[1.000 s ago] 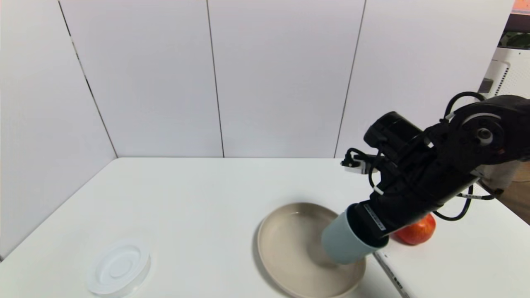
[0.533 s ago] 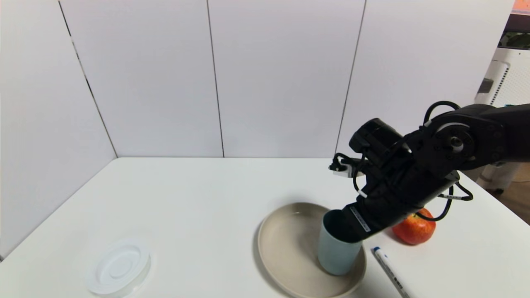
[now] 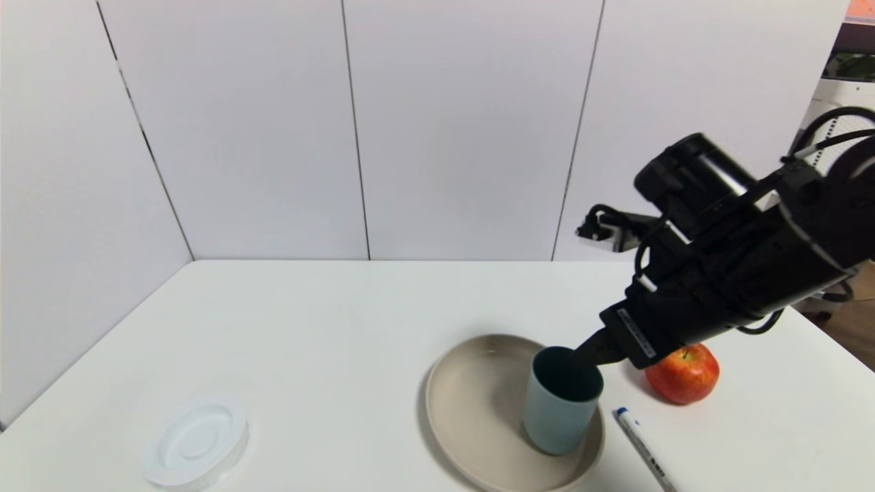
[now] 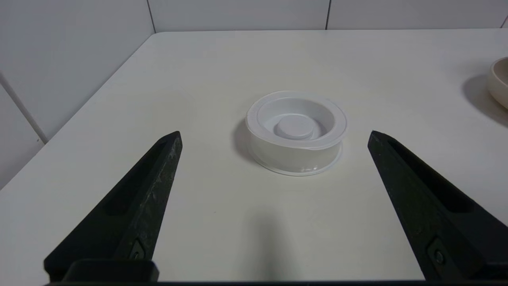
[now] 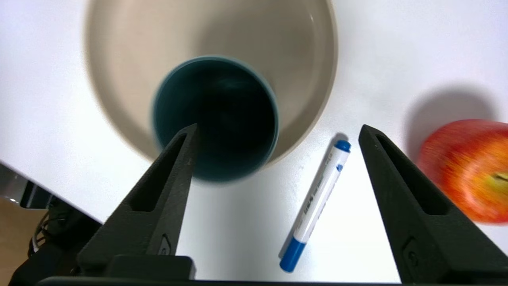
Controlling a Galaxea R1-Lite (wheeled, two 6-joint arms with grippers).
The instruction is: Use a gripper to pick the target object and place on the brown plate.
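Observation:
The pale blue-grey cup (image 3: 560, 403) stands upright on the right part of the brown plate (image 3: 472, 410). Its dark teal inside shows in the right wrist view (image 5: 216, 115), with the plate (image 5: 301, 59) under it. My right gripper (image 3: 591, 352) is open and empty, just above and behind the cup's rim. In the right wrist view the gripper (image 5: 278, 133) has one finger over the cup's mouth and the other over the table. My left gripper (image 4: 274, 135) is open and empty, low over the table's left side; it is out of the head view.
A red apple (image 3: 683, 374) lies right of the plate. A blue-capped white marker (image 3: 642, 447) lies between plate and apple, also in the right wrist view (image 5: 317, 202). A small white plastic dish (image 3: 196, 441) sits front left, before the left gripper (image 4: 295, 133).
The right gripper set the tilted cup upright on the plate, let go of it and rose up and to the right. The left arm has not moved.

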